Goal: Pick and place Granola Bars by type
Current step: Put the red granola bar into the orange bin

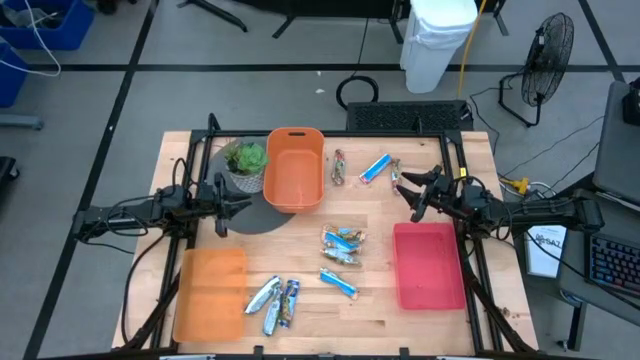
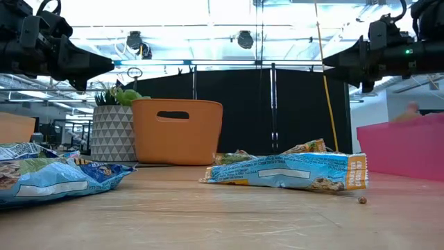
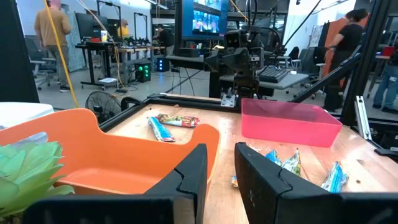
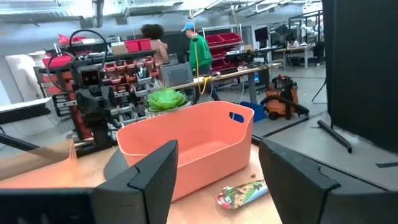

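Note:
Granola Bars lie flat on the wooden table (image 1: 470,160) in loose groups. At the far side are a brownish one (image 1: 340,166) and a bright blue one (image 1: 375,168). A cluster (image 1: 342,245) sits mid-table, with a single blue bar (image 1: 338,283) just nearer. Silver and dark blue bars (image 1: 275,300) lie near the front. My left gripper (image 1: 225,205) hovers level beside the plant, open with a narrow gap (image 3: 221,168) and nothing in it. My right gripper (image 1: 410,192) hovers level above the table just beyond the pink bin's far end, partly open (image 4: 217,168) and empty.
An orange bin (image 1: 295,170) stands at the far middle, with a potted plant (image 1: 245,162) on a dark round mat to its left. An orange tray (image 1: 210,295) lies at the near left and a pink bin (image 1: 428,265) at the right. People move in the room beyond.

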Robot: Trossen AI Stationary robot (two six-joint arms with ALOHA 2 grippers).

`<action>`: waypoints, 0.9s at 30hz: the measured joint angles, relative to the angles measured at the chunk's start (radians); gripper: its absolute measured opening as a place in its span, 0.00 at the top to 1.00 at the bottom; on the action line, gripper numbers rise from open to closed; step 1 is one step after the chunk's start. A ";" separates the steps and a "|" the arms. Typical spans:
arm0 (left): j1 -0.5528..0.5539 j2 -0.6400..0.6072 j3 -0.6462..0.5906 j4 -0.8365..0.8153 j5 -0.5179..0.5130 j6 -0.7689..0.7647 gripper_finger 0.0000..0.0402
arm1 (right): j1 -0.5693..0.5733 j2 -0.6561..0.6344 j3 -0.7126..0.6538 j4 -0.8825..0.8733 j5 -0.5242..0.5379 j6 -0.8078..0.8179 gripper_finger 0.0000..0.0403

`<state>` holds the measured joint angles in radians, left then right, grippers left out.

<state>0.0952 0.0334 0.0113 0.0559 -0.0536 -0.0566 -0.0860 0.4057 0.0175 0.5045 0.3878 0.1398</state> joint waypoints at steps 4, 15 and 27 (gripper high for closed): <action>0.000 0.000 0.000 0.000 0.000 0.000 0.78 | -0.001 0.000 0.000 0.000 0.004 0.002 0.46; 0.000 0.000 0.000 0.000 0.000 0.000 0.78 | -0.021 0.213 0.473 -0.588 0.193 -0.075 0.49; 0.000 0.000 0.000 0.000 0.000 0.000 0.78 | -0.437 0.768 0.898 -1.194 -0.054 0.055 0.48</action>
<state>0.0952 0.0334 0.0113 0.0559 -0.0532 -0.0566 -0.5226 1.1741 0.9151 -0.6891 0.3339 0.1948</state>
